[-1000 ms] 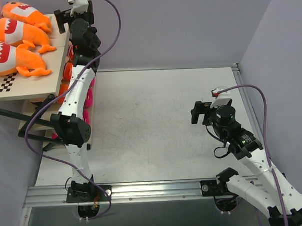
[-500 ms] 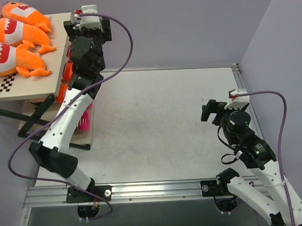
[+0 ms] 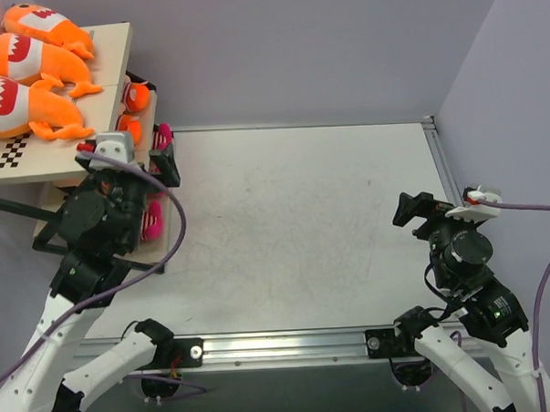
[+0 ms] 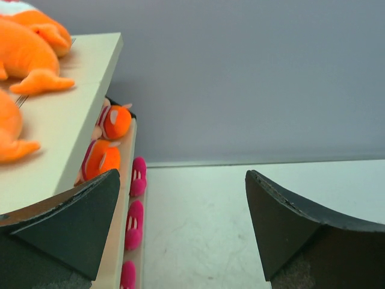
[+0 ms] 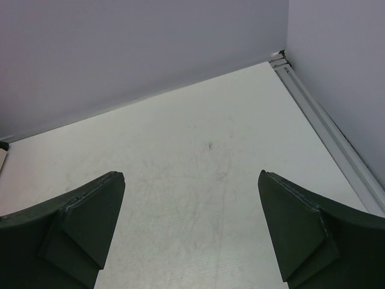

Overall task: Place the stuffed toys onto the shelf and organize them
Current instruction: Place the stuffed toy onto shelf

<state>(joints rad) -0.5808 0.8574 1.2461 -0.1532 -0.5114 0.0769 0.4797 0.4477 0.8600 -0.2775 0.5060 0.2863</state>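
Left gripper (image 4: 181,177), in the left wrist view, has its jaws spread wide and holds nothing; bare table (image 4: 240,217) and a plain wall fill the gap between the fingers. The shelf (image 4: 66,120) occupies the 9 to 10 o'clock part of this view. Orange sharks (image 4: 27,54) lie on its top board. Two orange dolls (image 4: 114,120) sit on a lower tier just beyond the board edge, and pink toys (image 4: 138,176) line the lowest board towards 7 o'clock, next to the left finger. Right gripper (image 5: 190,177), in the right wrist view, is likewise fully spread and empty, with bare table surface ahead and a metal rail (image 5: 325,126) at 3 o'clock. In the top external view, the shelf stands at 10 o'clock. Three orange sharks lie side by side on its top board, above a checkerboard strip (image 3: 12,149). The orange dolls and pink toys show at the shelf's right edge. The left gripper hangs just beside that edge at 9 o'clock. The right gripper is well apart at 3 o'clock.
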